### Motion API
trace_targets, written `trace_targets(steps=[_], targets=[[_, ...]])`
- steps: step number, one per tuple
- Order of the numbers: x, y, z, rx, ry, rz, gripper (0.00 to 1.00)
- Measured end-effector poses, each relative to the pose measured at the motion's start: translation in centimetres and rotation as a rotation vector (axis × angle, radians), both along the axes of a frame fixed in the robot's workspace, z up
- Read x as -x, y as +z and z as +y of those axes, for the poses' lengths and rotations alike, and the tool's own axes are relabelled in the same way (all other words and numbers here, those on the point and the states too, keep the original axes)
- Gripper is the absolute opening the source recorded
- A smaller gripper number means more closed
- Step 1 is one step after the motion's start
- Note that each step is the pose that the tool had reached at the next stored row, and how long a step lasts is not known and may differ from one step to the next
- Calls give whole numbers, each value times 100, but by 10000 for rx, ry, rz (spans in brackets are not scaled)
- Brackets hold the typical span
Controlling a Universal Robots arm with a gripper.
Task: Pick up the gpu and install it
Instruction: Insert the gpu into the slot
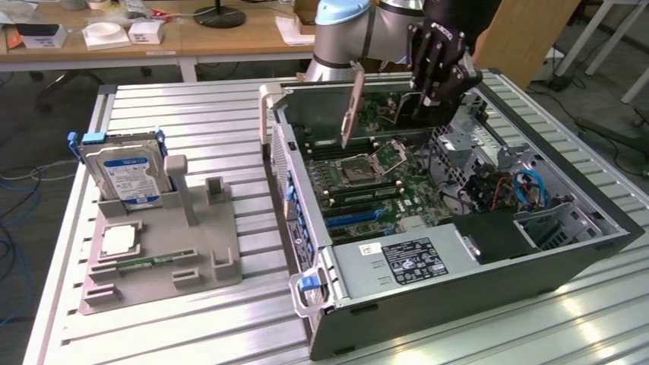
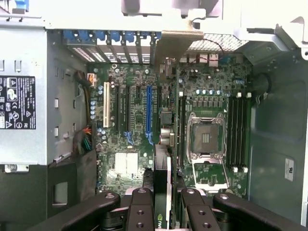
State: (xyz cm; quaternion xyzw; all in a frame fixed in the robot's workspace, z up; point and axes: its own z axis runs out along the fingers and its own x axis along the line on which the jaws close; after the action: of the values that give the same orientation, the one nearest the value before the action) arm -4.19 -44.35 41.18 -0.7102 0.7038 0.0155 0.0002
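We see a silvery slatted metal table carrying everything, and on it, towards the exterior view's right, a large dark computer case lying open on its side. Inside it lie a green motherboard and, at the near end, a silvery box-shaped power supply with a black label. On the exterior view's left, well apart from the case, sits a grey plastic fixture that holds an upright silver hard drive with a blue-white label, a square silvery processor chip and a small narrow green memory stick. Over the far end of the case hangs the pale blue and grey robot arm. Its black gripper is clamped on the gpu, a thin dark green card with a long silvery bracket. We see the card held on edge in the air above the motherboard, not seated in any slot. In the wrist view its thin edge runs between the black fingers, over the board between the long blue slot and the square processor socket.
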Motion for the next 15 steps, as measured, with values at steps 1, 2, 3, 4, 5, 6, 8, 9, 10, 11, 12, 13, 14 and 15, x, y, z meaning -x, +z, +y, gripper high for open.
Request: trace_targets(steps=[1, 2, 3, 4, 5, 6, 8, 9, 10, 11, 12, 13, 14, 15], targets=[[0, 0, -1, -2, 78, 0, 27], [0, 0, -1, -3, 163, -1, 27], [1, -1, -1, -5, 240, 0, 27], [1, -1, -2, -7, 315, -1, 27], [1, 0, -3, -8, 388, 0, 27], [1, 0, -5, -10, 435, -1, 27], [1, 0, -6, -12, 435, -1, 27], [1, 0, -6, -12, 435, 0, 27], [1, 0, -6, -12, 435, -1, 27], [1, 0, -6, -12, 435, -1, 27], [1, 0, -6, -12, 436, -1, 27], [1, 0, -6, -13, 435, -1, 27], [1, 0, -6, -12, 435, -1, 27], [1, 0, -6, -12, 436, -1, 27]])
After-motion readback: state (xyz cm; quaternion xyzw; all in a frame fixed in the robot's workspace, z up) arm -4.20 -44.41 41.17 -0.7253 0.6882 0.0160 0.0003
